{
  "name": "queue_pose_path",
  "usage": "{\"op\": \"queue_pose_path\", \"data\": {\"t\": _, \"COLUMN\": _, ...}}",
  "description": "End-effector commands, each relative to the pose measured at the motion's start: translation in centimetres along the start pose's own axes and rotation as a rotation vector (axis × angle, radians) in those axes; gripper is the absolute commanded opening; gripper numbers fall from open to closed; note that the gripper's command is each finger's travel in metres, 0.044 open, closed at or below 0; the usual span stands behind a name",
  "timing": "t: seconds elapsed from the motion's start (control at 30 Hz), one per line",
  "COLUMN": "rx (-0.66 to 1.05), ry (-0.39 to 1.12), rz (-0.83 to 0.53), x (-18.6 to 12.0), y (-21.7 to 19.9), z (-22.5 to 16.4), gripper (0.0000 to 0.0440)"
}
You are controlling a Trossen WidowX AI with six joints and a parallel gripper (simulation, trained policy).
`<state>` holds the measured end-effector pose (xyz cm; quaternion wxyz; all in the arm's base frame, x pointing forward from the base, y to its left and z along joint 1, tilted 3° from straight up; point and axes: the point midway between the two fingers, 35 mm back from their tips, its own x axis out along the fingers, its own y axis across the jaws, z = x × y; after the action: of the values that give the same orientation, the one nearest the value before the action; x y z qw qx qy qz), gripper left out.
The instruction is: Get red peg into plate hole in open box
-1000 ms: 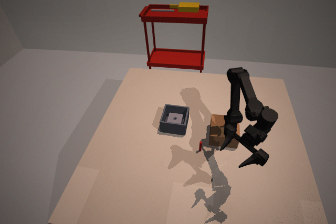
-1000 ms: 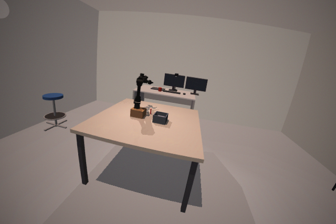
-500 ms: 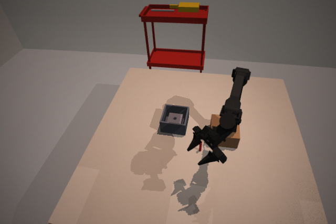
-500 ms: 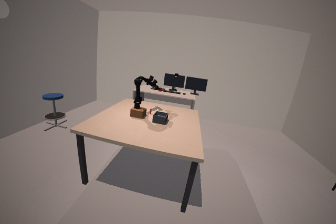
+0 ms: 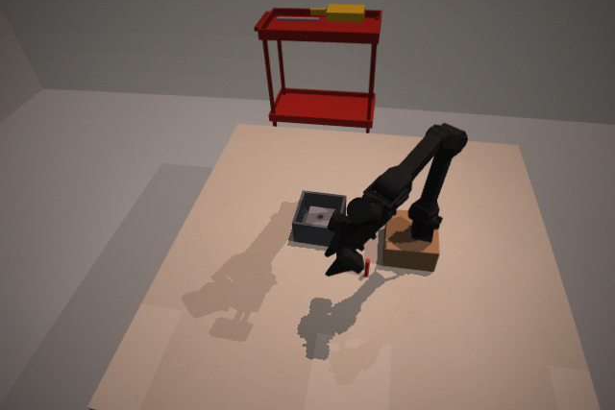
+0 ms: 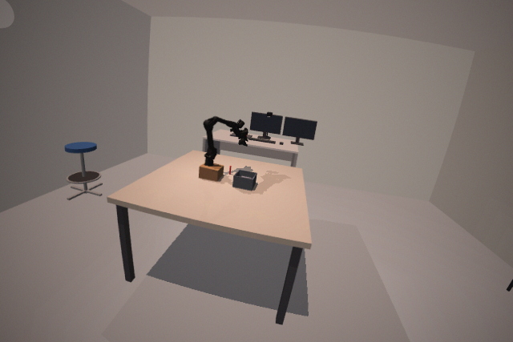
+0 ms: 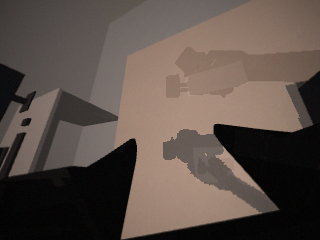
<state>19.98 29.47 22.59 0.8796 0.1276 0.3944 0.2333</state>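
The red peg (image 5: 367, 268) (image 6: 230, 170) stands upright on the table (image 5: 447, 346) (image 6: 186, 206), near the arm's wooden base. The open dark grey box (image 5: 316, 235) (image 6: 244, 181) stands on the table, and the light plate (image 5: 312, 212) with its dark hole (image 5: 320, 216) shows at its bottom. My gripper (image 5: 327, 264) (image 7: 174, 135) is open with nothing between its fingers. It hangs above the table; in the top view it appears left of the peg and in front of the box, whose right corner the arm partly covers. The peg is not in the wrist view, but part of the box shows at its right edge.
The wooden base block (image 5: 411, 259) (image 6: 210, 172) carries the arm and stands close to the peg. A red cart (image 5: 323, 107) stands beyond the table. A desk with two monitors (image 6: 265, 123) stands behind the table in the exterior view, and a blue stool (image 6: 80, 147) stands at the left.
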Motion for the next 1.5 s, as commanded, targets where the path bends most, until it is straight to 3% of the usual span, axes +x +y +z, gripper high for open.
{"op": "queue_pose_path", "data": {"t": 0.0, "rx": 0.069, "ry": 0.040, "rz": -0.041, "x": 0.3, "y": -1.8, "z": -0.2, "gripper": 0.0399}}
{"op": "queue_pose_path", "data": {"t": 0.5, "rx": 0.426, "ry": 0.253, "rz": -0.373, "x": 1.0, "y": -11.7, "z": -4.8, "gripper": 0.0421}}
{"op": "queue_pose_path", "data": {"t": 0.97, "rx": 0.706, "ry": 0.396, "rz": -0.701, "x": 1.1, "y": -17.6, "z": -11.0, "gripper": 0.0434}}
{"op": "queue_pose_path", "data": {"t": 1.47, "rx": 0.898, "ry": 0.395, "rz": -0.805, "x": 3.5, "y": -20.5, "z": -15.5, "gripper": 0.0433}}
